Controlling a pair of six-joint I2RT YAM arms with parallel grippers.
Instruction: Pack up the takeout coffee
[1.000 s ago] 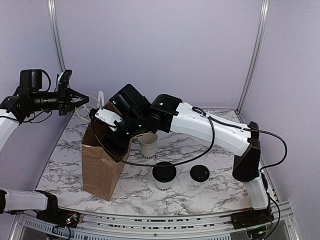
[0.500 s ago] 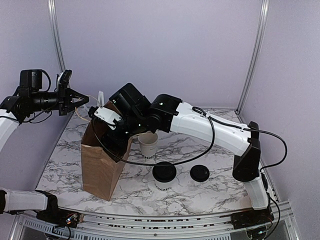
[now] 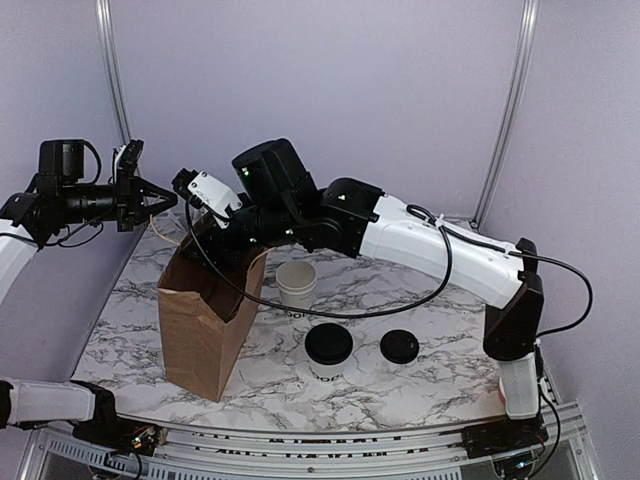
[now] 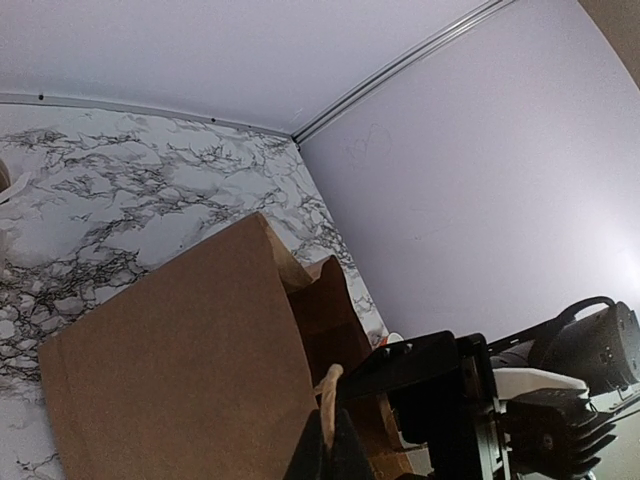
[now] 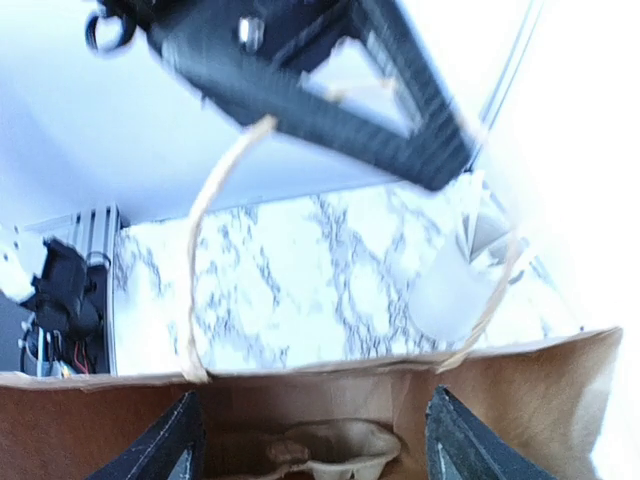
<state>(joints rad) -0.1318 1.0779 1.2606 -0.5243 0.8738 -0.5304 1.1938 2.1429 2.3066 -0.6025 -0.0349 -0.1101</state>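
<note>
The tabletop (image 3: 440, 370) is white marble-patterned, veined in grey and black, and fills the floor of a small booth. Behind it stands a plain pale lavender back wall (image 3: 320, 90), matte and unmarked, framed by two slim aluminium posts, the left post (image 3: 112, 70) and the right post (image 3: 510, 100), both leaning slightly outward in the top view. Beyond them side panels (image 3: 590, 150) of the same lavender close the booth. A ribbed aluminium rail (image 3: 300, 455) runs along the near edge. The light is soft and even, casting only faint shadows; in the right wrist view the marble (image 5: 300, 280) washes out to white on the right.
</note>
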